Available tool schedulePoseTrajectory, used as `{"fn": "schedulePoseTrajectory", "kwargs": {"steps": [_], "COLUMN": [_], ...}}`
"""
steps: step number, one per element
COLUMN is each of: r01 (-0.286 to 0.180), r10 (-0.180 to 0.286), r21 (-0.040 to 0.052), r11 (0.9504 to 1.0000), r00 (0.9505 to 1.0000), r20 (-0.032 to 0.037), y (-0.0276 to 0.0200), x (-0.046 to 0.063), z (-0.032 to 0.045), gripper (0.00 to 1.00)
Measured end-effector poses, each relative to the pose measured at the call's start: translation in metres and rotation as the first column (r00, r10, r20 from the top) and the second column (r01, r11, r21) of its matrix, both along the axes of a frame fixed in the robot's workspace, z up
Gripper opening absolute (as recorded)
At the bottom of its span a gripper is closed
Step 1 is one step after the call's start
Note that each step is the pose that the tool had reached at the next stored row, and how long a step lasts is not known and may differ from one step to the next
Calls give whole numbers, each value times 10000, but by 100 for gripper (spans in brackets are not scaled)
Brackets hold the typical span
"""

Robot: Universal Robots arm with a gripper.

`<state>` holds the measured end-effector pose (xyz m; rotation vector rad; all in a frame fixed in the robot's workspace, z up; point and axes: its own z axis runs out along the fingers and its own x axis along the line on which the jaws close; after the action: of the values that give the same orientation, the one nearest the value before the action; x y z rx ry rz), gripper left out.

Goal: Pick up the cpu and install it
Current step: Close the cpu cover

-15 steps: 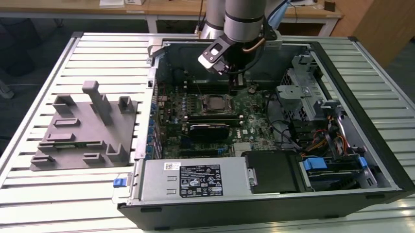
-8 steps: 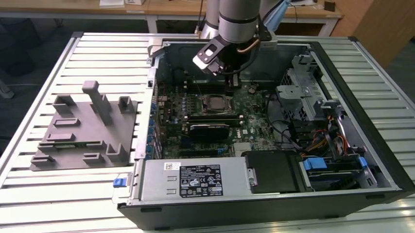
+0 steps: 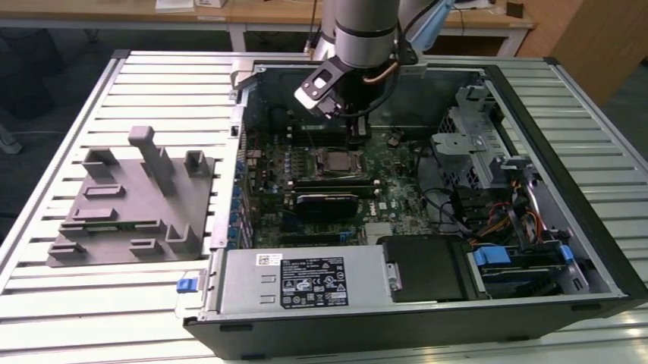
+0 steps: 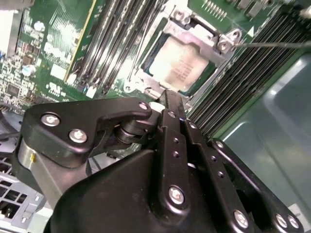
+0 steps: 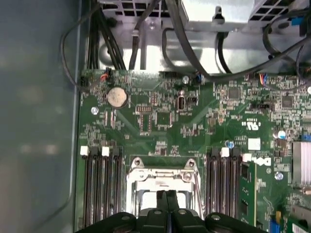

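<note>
An opened computer case (image 3: pixel 405 327) lies on a slatted table (image 3: pixel 152 83), with a fixture block (image 3: pixel 121 205) on the exterior view's left. Inside, the cpu (image 3: pixel 335 160) sits mid-motherboard (image 3: pixel 400 201), between memory slots (image 5: pixel 99 179), under the gripper (image 3: pixel 357 135). A power supply (image 3: pixel 303 280) lies along the near edge.

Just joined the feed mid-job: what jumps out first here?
An open computer case lies on its side, the arm's shut hand poised low over its green motherboard. Just beyond the hand's tip, the silvery cpu sits in its metal-framed socket. A grey moulded fixture rests on the table at the exterior view's left.
</note>
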<state>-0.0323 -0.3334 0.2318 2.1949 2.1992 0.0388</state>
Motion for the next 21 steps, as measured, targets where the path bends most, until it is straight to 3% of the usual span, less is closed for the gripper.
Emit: {"fn": "schedulePoseTrajectory", "kwargs": {"steps": [13,21], "r01": [-2,-6], "r10": [2,6], "r21": [0,0], "r11": [10000,10000], "r00": [10000,10000], "r20": [-1,-1], "y": [-2,-2], "x": [-323,-398], "z": [-152,-224], "gripper": [11,11]}}
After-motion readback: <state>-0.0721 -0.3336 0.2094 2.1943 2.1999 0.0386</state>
